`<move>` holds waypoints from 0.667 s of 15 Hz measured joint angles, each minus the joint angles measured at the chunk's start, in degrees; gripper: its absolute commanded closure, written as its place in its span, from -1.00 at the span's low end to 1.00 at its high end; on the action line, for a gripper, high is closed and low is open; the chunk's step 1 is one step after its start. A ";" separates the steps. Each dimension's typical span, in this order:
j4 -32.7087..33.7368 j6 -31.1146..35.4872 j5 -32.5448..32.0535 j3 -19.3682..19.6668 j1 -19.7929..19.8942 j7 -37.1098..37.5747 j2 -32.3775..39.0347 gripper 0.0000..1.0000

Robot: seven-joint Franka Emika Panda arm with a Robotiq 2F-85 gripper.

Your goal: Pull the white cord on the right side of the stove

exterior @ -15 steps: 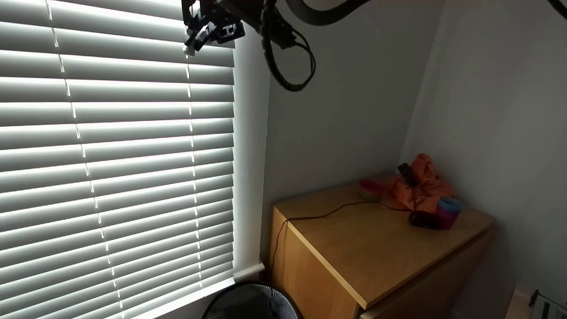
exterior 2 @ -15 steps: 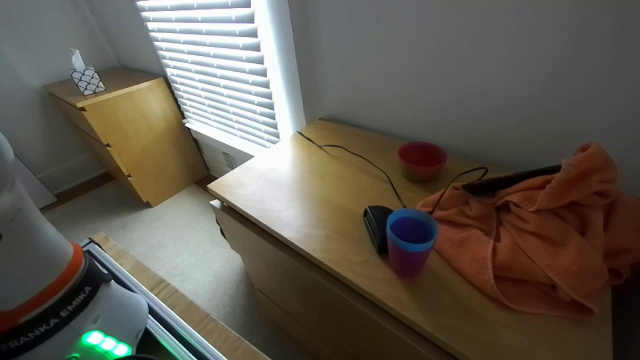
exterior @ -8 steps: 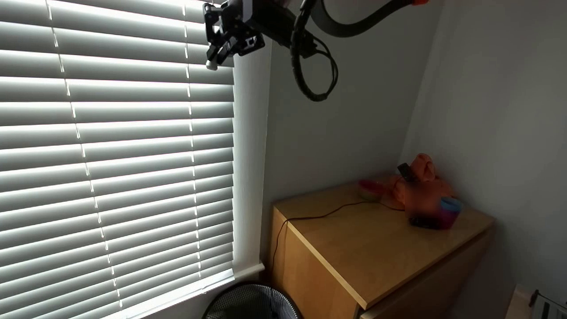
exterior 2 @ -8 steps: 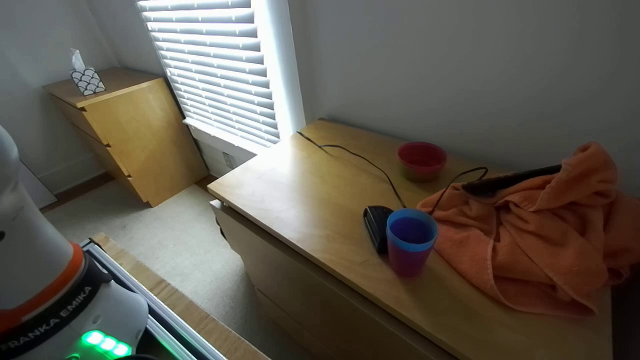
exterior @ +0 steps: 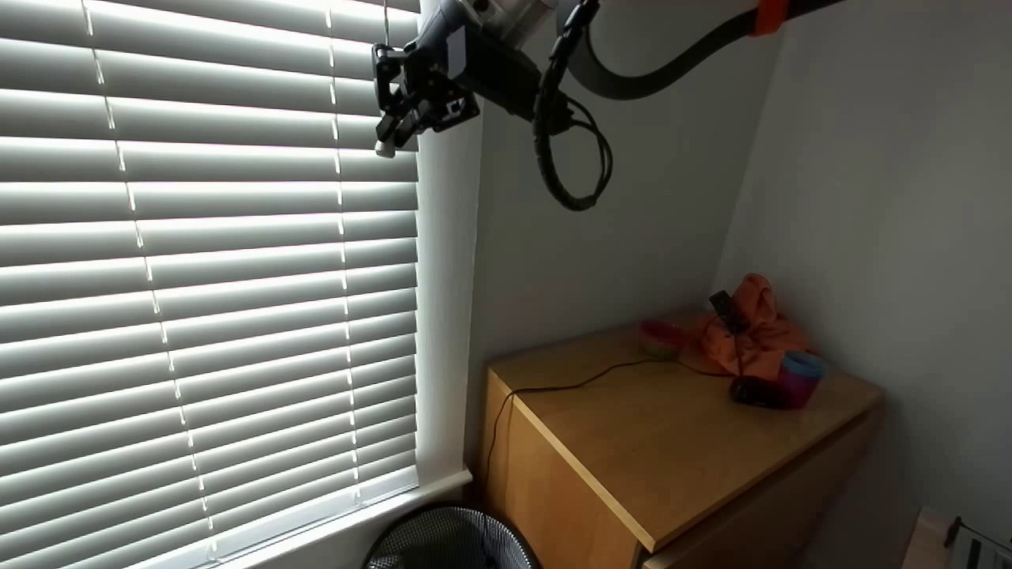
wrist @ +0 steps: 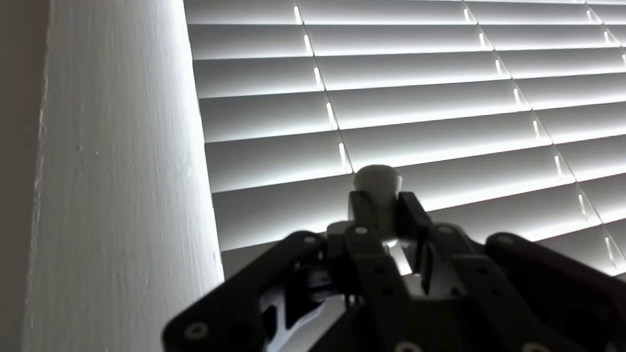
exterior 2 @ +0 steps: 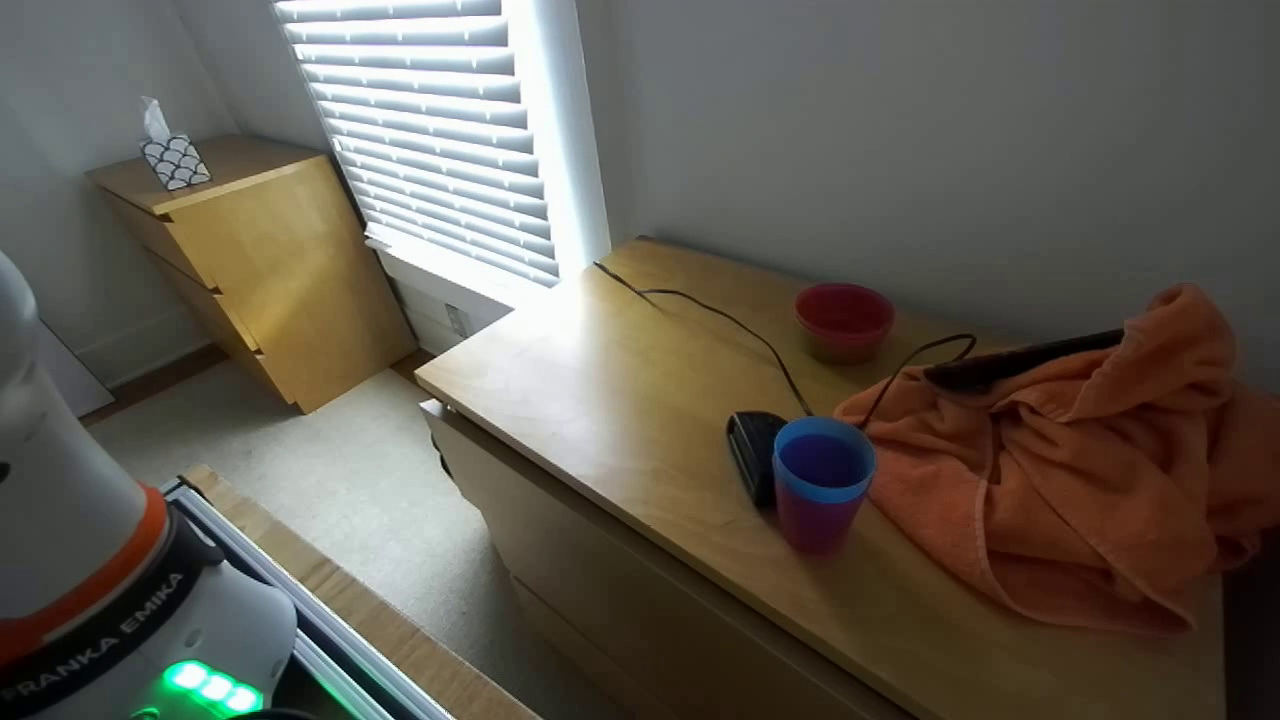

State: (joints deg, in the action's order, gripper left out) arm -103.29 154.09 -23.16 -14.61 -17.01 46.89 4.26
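No stove shows; the pictures show a window with white slatted blinds (exterior: 261,276). My gripper (exterior: 393,136) is in front of the blinds' upper right part, near the window frame. It is shut on a whitish cord pull (exterior: 384,149), whose rounded end sticks out past the fingertips. The thin white cord (exterior: 386,22) runs up from the gripper out of view. In the wrist view, the cord pull (wrist: 377,182) sits between the two black fingertips (wrist: 382,212), with slats behind. The gripper is out of view in an exterior view that shows only the arm's base (exterior 2: 120,600).
The white window frame (exterior: 447,316) stands right of the blinds. Below are a black mesh bin (exterior: 451,537) and a wooden dresser (exterior: 601,427). The dresser holds a red bowl (exterior 2: 845,320), cups (exterior 2: 822,490), a black device (exterior 2: 752,455) and an orange towel (exterior 2: 1080,490).
My gripper has moved down and to the right with the cord pull in it. The bottom edge of the blinds has risen a little above the sill.
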 measured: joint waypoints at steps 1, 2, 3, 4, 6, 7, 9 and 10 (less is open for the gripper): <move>-0.62 0.84 0.95 0.00 0.00 -0.76 0.00 0.91; -1.27 1.69 1.97 0.00 0.00 -1.51 0.03 0.91; -1.89 2.50 2.88 0.00 0.00 -2.26 0.03 0.62; -2.49 3.24 3.71 -0.02 0.01 -2.92 0.04 0.62; -3.31 4.24 4.50 -0.03 0.05 -3.45 0.04 0.62; -3.45 4.27 4.58 -0.04 0.07 -3.47 0.04 0.62; -3.59 4.27 4.63 -0.05 0.09 -3.48 0.04 0.62; -3.64 4.27 4.64 -0.06 0.09 -3.48 0.04 0.62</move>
State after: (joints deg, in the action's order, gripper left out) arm -106.94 158.36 -18.53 -14.67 -16.92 43.41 4.30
